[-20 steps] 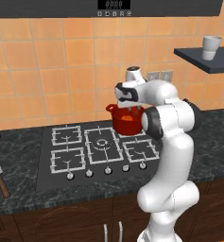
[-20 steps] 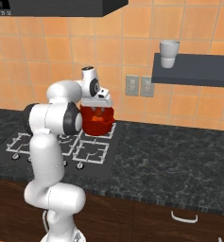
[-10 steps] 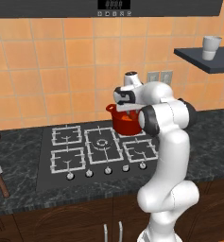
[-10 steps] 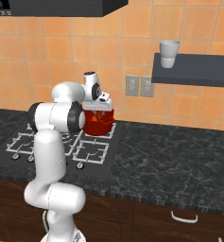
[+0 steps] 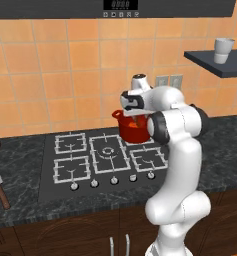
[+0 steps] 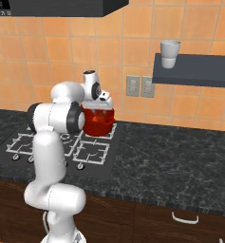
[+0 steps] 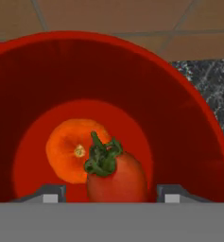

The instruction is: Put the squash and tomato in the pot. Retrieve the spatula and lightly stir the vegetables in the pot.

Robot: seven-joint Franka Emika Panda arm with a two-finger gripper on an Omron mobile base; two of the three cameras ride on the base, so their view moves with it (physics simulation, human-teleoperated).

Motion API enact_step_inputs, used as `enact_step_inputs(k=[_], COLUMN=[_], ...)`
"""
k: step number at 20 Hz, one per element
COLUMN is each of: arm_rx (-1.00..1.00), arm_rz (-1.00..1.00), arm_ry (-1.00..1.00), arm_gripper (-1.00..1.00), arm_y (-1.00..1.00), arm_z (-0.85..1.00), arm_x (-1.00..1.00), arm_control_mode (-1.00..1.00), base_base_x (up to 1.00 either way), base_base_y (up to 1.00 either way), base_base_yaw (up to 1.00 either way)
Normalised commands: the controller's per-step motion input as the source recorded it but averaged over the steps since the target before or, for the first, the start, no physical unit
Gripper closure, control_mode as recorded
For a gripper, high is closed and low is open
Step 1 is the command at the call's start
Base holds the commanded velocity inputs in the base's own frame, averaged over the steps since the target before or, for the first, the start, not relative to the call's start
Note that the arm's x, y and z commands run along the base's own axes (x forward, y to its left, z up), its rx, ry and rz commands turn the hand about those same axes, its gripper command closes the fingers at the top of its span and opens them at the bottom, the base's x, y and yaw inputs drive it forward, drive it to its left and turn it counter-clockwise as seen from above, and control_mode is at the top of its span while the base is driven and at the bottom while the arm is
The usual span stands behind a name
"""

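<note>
A: Tomato, small glossy red, green stem?
B: Between gripper fingertips, touching orange squash lump inside round red pot.
A: Jaws?
B: Spread, not pinching it.

This is a rendered home kitchen. A gas hob with wire grates and a row of knobs is set into a dark speckled counter above brown wooden cabinets, with orange wall tiles behind and a dark hood overhead. A red pot stands on a back burner, a spatula lies on the counter, and a cup sits on a wall shelf beside sockets.
</note>
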Motion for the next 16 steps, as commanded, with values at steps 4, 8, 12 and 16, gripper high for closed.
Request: enact_step_inputs(k=[4,8,12,16], arm_rx=[0.00,0.01,0.04,0.14], arm_rz=[0.00,0.00,0.05,0.03], arm_ry=[-0.18,-0.16,0.05,0.00], arm_gripper=[-1.00,-1.00,-1.00,-1.00], arm_y=[0.00,0.47,0.40,0.00], arm_z=[0.70,0.76,0.21,0.42], arm_x=[-0.32,-0.39,-0.09,-0.42], arm_control_mode=[-1.00,-1.00,-1.00,-1.00], base_base_x=[0.00,0.00,0.00,0.00], base_base_y=[0.00,0.00,0.00,0.00], base_base_yaw=[0.00,0.00,0.00,0.00])
